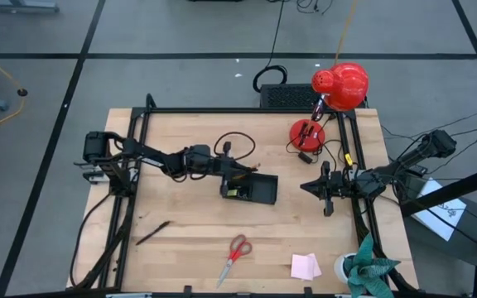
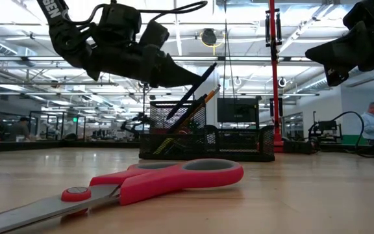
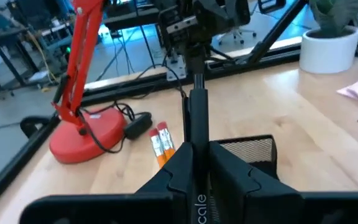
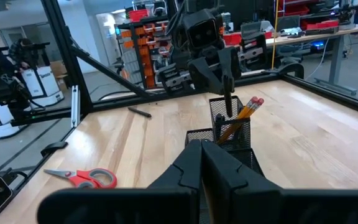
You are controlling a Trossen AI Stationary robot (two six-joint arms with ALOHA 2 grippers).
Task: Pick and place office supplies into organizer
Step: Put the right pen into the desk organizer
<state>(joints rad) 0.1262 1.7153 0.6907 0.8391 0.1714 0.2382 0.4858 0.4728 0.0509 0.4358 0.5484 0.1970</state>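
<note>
Reaching left arm (image 1: 151, 157) over organizer (image 1: 259, 189)

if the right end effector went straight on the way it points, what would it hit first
Probably the black mesh organizer, directly ahead of the right end effector; the left end effector hovers above its pen cup, though depth is unclear.

1. I see the table (image 1: 197, 240) as pale wood, planked, with a smooth, faintly satin top.
2. The organizer (image 1: 259, 190) reads as matt black wire mesh, metal by the look of it.
3. The scissors (image 2: 141, 182) have smooth red plastic handles with a soft sheen and dull grey metal blades.
4. The pencils (image 3: 161, 144) look like orange painted wood with red rubber ends.
5. The lamp base (image 3: 82, 138) is glossy red.
6. The sticky-note pad (image 1: 305, 266) is matt pink paper.
7. My left gripper (image 3: 197, 165) fingers (image 3: 235, 177) look matt black plastic.
</note>
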